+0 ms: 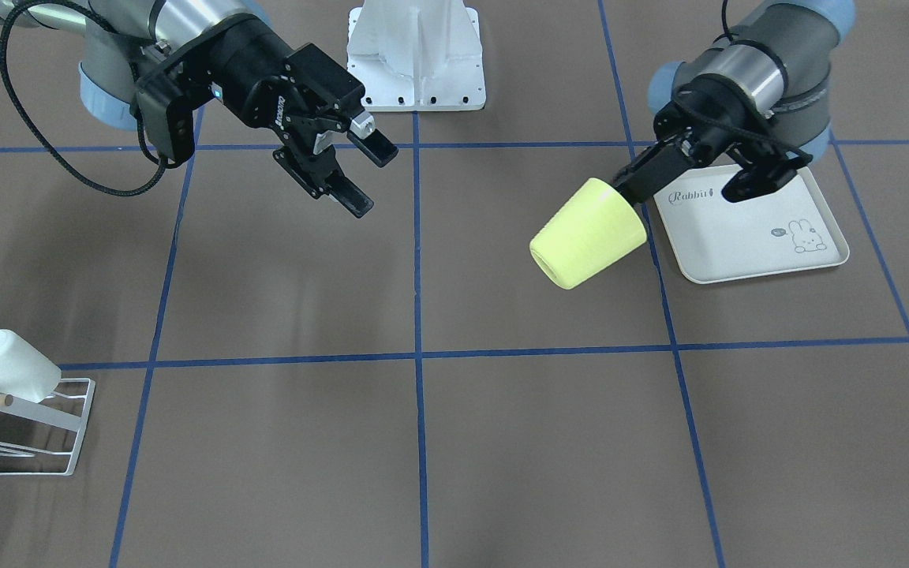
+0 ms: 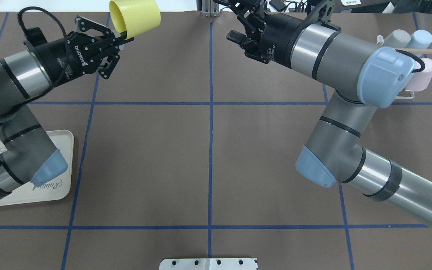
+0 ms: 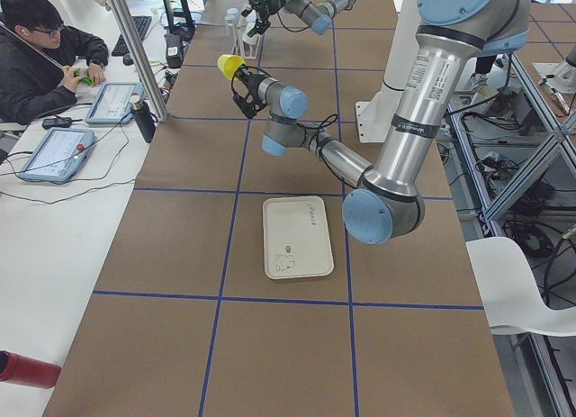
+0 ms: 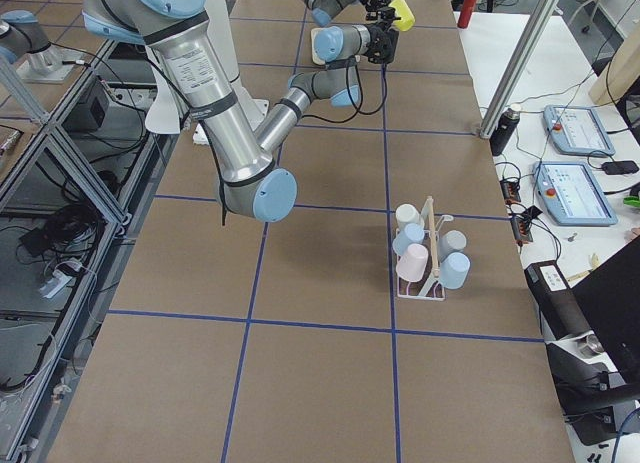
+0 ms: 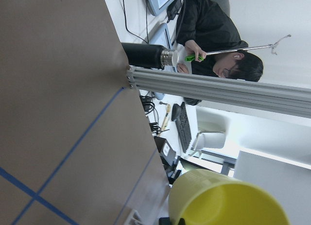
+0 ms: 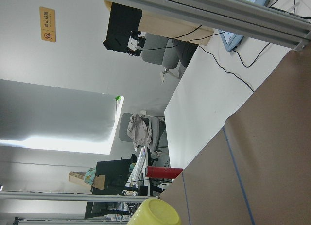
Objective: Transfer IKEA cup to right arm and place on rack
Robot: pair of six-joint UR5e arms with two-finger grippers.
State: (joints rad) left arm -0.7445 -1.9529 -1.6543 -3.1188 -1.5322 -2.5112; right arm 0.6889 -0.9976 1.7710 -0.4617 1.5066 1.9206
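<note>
the bench [image 1: 281,276] is a flat brown surface marked into large squares by blue tape lines [image 1: 417,315], with a white base plate [image 1: 415,63] at the robot's edge. past the opposite edge runs a white desk [image 3: 36,255] with tablets [image 3: 56,151], a red bottle [image 3: 25,367] and a seated operator [image 3: 40,52] in black; aluminium posts [image 3: 135,48] stand along that side.

the ikea cup [image 1: 589,233] is plain, pale yellow-green and tapered. it lies tipped on its side in the air over the left half of the bench, inward from the cream rabbit tray [image 1: 731,237]. its wide mouth faces the left end effector [image 2: 123,37], which is clenched on the rim, one finger inside and one outside; the narrow base points away from it. the right end effector [image 1: 364,172] hangs released, fingers spread, well apart from the cup.

the rack [image 1: 44,414] stands near the right end of the bench on the operators' side, carrying pastel cups [image 4: 412,263].

in the overhead view the right arm [image 2: 336,56] covers much of the rack, and the left arm [image 2: 17,78] hides part of the tray. the front view cuts the rack at its edge. both wrist views catch only a slice of the cup at the bottom of the frame. in the side views the cup is small and the grip cannot be made out.
</note>
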